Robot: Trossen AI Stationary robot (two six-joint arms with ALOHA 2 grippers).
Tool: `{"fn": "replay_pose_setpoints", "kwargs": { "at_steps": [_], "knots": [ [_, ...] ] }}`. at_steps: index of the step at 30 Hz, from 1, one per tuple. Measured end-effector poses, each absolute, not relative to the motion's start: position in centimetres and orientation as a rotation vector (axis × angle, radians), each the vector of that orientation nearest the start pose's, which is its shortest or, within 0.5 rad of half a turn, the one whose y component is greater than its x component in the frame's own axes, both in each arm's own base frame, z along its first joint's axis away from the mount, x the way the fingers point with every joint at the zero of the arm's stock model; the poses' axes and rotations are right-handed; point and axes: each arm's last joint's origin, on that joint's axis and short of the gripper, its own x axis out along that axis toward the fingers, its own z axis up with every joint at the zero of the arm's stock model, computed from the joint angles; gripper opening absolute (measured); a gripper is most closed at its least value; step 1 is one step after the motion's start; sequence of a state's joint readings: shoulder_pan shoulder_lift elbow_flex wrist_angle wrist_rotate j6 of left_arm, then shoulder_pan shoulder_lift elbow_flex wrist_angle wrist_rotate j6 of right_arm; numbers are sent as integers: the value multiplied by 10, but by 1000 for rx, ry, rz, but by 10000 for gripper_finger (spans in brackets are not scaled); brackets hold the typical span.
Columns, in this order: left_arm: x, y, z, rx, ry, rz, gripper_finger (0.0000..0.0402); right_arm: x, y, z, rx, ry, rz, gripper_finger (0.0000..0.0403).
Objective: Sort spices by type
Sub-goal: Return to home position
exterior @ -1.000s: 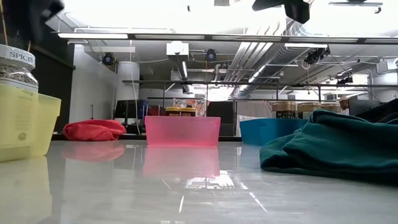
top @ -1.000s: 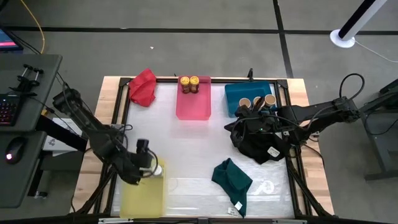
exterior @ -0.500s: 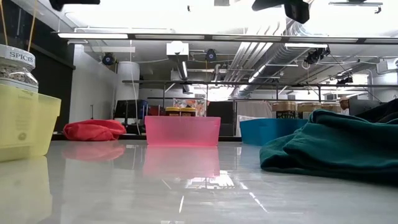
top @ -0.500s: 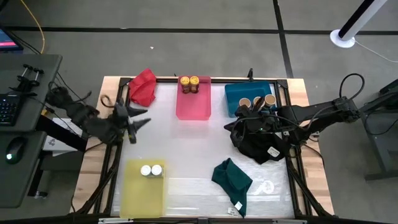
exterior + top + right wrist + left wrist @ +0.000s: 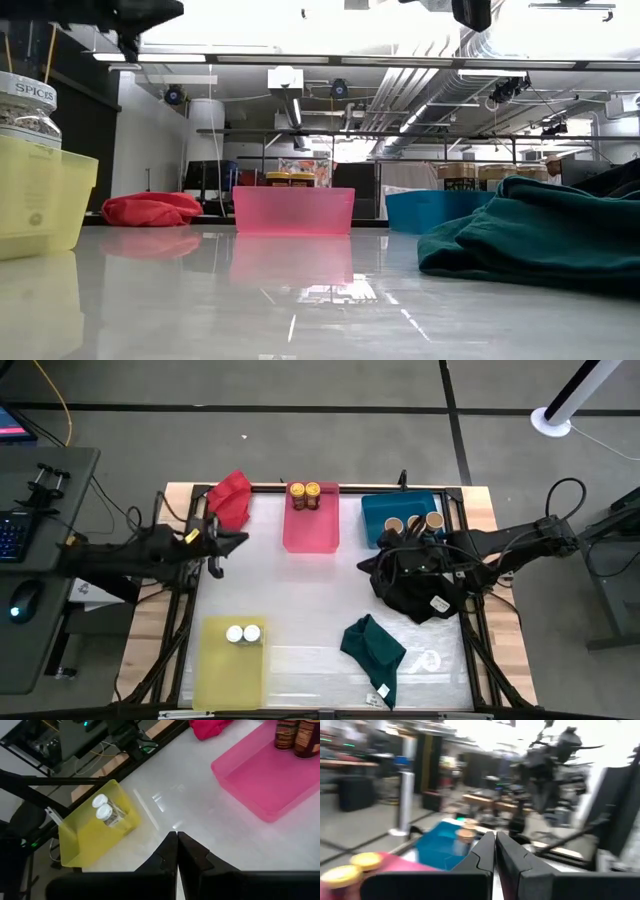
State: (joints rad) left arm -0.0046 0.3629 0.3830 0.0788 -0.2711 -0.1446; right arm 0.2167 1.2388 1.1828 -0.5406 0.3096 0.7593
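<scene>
1. Spice jars all sit in bins, grouped by lid. The two yellow-lidded jars (image 5: 305, 493) stand at the far end of the pink bin (image 5: 311, 532). The three tan-lidded jars (image 5: 414, 522) are in the blue bin (image 5: 380, 510) at the far right. The two white-lidded jars (image 5: 243, 633) stand side by side in the yellow bin (image 5: 230, 680) at the near left.
2. My left gripper (image 5: 495, 837) has its fingers pressed together with nothing between them. It hangs above the left edge of the table (image 5: 300, 590), just near of the red cloth (image 5: 231, 500) and left of the pink bin.
3. My right gripper (image 5: 177, 837) is also closed and empty. It waits on the right side over the black cloth (image 5: 425, 598), just near of the blue bin.
4. I see no jar loose on the table, only the cloths, including the teal cloth (image 5: 373, 650) near the front. So I judge the sorting itself done and the step in hand to be parking the arms.
5. The next move, as I judge it, calls for no grasp. I would draw my left arm back off the table, staying clear of the red cloth, the frame rail and the yellow bin below. Both grippers can stay closed.
</scene>
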Motion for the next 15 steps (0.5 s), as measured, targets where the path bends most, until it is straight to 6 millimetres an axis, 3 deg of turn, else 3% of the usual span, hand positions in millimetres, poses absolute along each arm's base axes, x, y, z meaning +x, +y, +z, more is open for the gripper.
{"fn": "replay_pose_setpoints", "kwargs": {
  "at_steps": [6, 10, 15],
  "knots": [
    [118, 18, 248, -251, -121, 172, 1, 256, 52, 346, 582, 509, -280, 0],
    [116, 15, 238, -323, -111, 69, 0, 255, 57, 346, 574, 510, -270, 0],
    [113, 13, 211, -350, -123, 104, 0, 252, 62, 346, 583, 512, -280, 0]
  ]
}}
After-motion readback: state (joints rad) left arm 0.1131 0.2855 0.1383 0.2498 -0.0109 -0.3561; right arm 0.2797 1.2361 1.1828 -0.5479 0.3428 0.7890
